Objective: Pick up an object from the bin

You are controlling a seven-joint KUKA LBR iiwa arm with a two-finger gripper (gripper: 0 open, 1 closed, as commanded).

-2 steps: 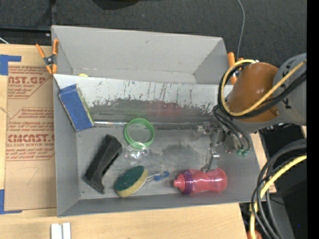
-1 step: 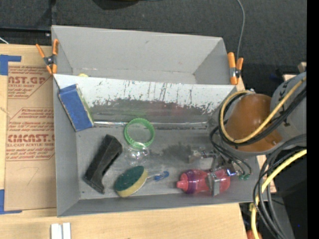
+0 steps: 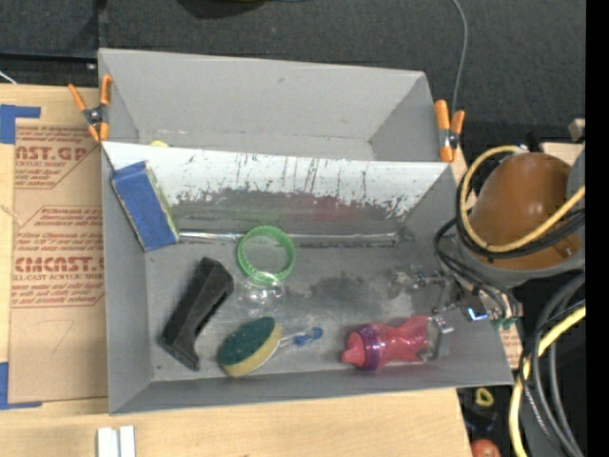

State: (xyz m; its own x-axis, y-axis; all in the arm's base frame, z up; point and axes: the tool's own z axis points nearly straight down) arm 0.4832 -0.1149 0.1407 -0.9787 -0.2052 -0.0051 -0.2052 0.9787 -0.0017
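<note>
My gripper hangs low over the right end of the bin with its two metal fingers apart and nothing between them. The lower finger stands at the right end of a pink and purple bottle-like toy that lies on its side along the front wall. To its left lies a green and yellow scrubbing brush with a clear handle tipped in blue.
A green ring on a clear cup sits mid-bin. A black wedge-shaped object lies at the front left. A blue sponge block leans in the back left corner. The arm with its orange dome and cables is at the right rim.
</note>
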